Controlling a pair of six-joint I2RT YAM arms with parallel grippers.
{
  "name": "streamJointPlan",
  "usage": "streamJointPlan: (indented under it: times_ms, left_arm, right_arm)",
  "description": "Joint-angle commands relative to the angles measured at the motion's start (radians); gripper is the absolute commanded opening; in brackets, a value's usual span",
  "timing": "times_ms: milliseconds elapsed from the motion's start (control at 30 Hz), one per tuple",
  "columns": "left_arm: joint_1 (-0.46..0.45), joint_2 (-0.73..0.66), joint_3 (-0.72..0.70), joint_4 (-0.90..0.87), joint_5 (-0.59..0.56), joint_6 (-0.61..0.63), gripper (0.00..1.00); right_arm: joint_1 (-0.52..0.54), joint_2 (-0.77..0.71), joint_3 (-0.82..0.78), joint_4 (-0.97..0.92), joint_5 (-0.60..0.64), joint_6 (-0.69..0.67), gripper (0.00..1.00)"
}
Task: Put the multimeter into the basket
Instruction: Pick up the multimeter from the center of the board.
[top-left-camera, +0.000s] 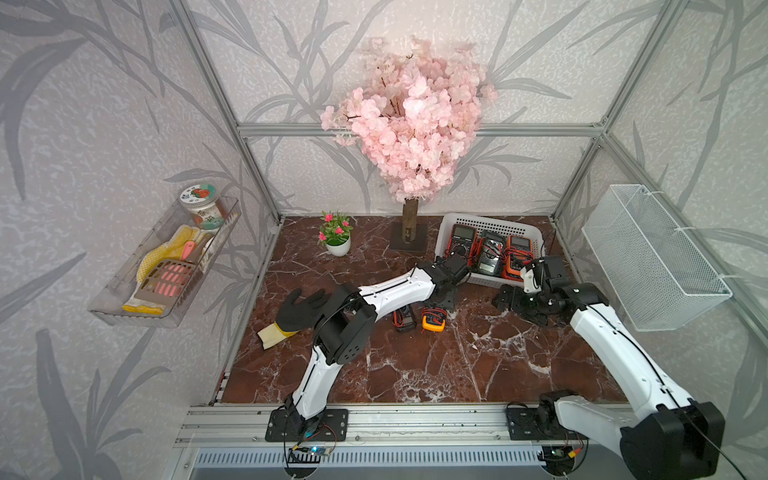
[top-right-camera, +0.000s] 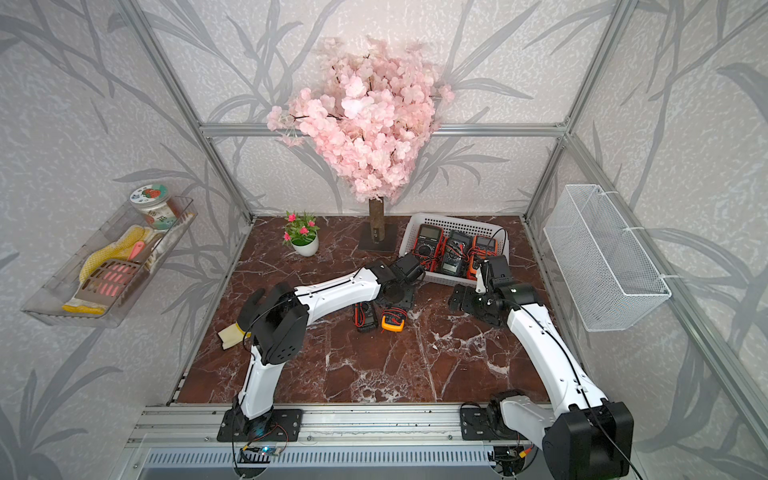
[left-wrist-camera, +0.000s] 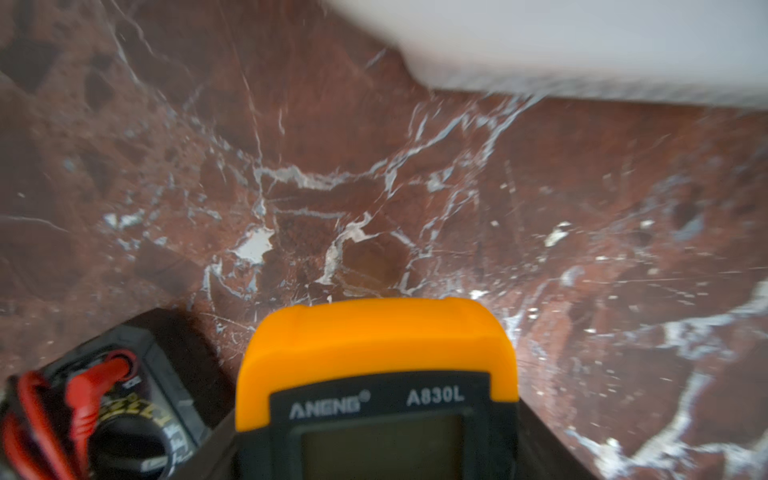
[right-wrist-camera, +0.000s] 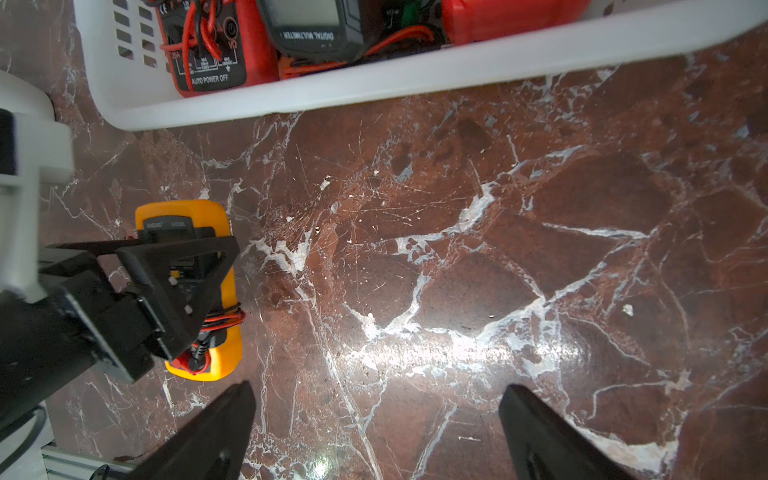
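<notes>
An orange multimeter (top-left-camera: 433, 323) (top-right-camera: 392, 323) (left-wrist-camera: 374, 353) (right-wrist-camera: 183, 214) with red leads wrapped round it sits low over the marble table, in front of the basket. My left gripper (top-left-camera: 441, 306) (left-wrist-camera: 376, 451) (right-wrist-camera: 183, 270) is shut on the multimeter's body, one finger on each side. The white perforated basket (top-left-camera: 490, 220) (top-right-camera: 457, 219) (right-wrist-camera: 415, 79) stands at the back right and holds three multimeters. My right gripper (top-left-camera: 505, 301) (top-right-camera: 459, 301) (right-wrist-camera: 376, 395) hangs open over bare marble just in front of the basket, nothing between its fingers.
A black multimeter (top-left-camera: 405, 320) (left-wrist-camera: 124, 407) lies right beside the orange one. A black glove (top-left-camera: 301, 309) lies on the left, with a potted plant (top-left-camera: 336, 239) and a pink blossom tree (top-left-camera: 409, 232) at the back. A wire-mesh bin (top-left-camera: 652, 257) and a clear tray (top-left-camera: 166, 266) hang on the walls.
</notes>
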Motion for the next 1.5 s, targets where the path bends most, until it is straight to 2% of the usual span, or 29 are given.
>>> streamJointPlan:
  times_ms: [0, 600, 933, 1467]
  left_arm:
    - [0.000, -0.055, 0.058, -0.032, -0.015, 0.025, 0.52]
    - [0.020, -0.018, 0.295, -0.054, -0.060, 0.124, 0.52]
    - [0.066, 0.108, 0.547, -0.043, -0.072, 0.189, 0.53]
    - [0.102, 0.297, 0.780, 0.170, -0.028, 0.249, 0.59]
  right_arm:
    - [0.004, -0.022, 0.015, -0.011, 0.005, 0.011, 0.97]
    - [-0.005, -0.003, 0.063, 0.001, -0.026, 0.036, 0.97]
    - [-0.014, 0.013, 0.078, -0.003, -0.028, 0.045, 0.97]
    - [-0.019, -0.003, 0.077, -0.039, -0.008, 0.039, 0.97]
